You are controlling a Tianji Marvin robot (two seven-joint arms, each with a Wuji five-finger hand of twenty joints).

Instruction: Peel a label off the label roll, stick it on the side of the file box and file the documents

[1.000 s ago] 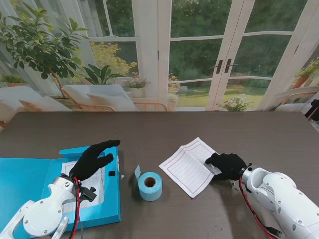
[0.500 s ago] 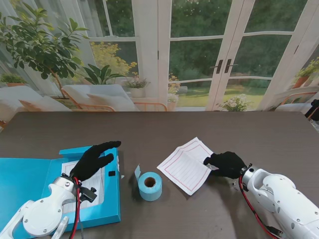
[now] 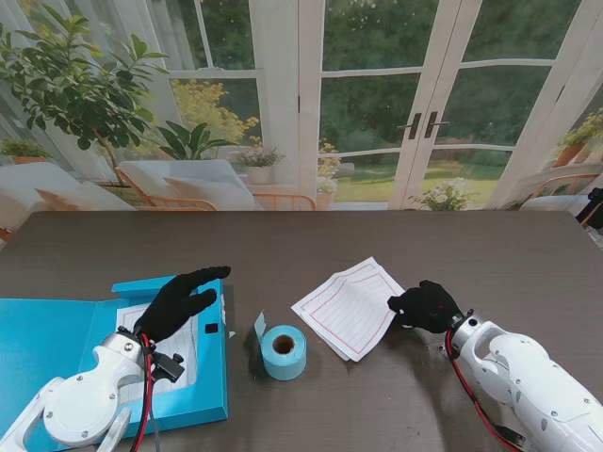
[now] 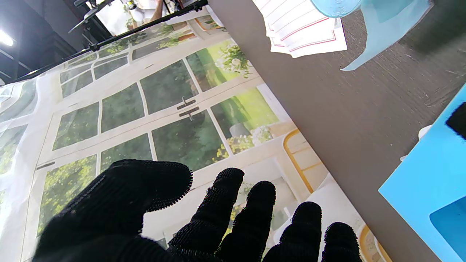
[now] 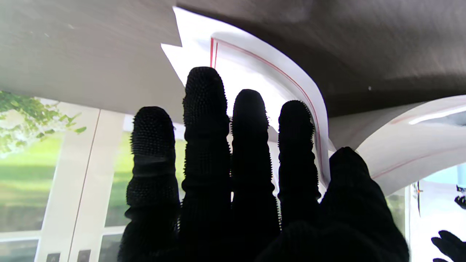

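Two jobs are left, I think: the right hand [image 3: 429, 306] pinches the ruled papers [image 3: 347, 307] (not filed yet), the left hand [image 3: 179, 301] hovers spread over the open file box [image 3: 203, 400], beside the label roll [image 3: 283, 351].

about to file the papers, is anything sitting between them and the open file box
Yes. The label roll stands on the table between the documents held by the right hand and the file box. The left hand hovers open over the box.

One file box [image 3: 212, 395], one label roll [image 3: 283, 351], two documents [image 3: 344, 306].
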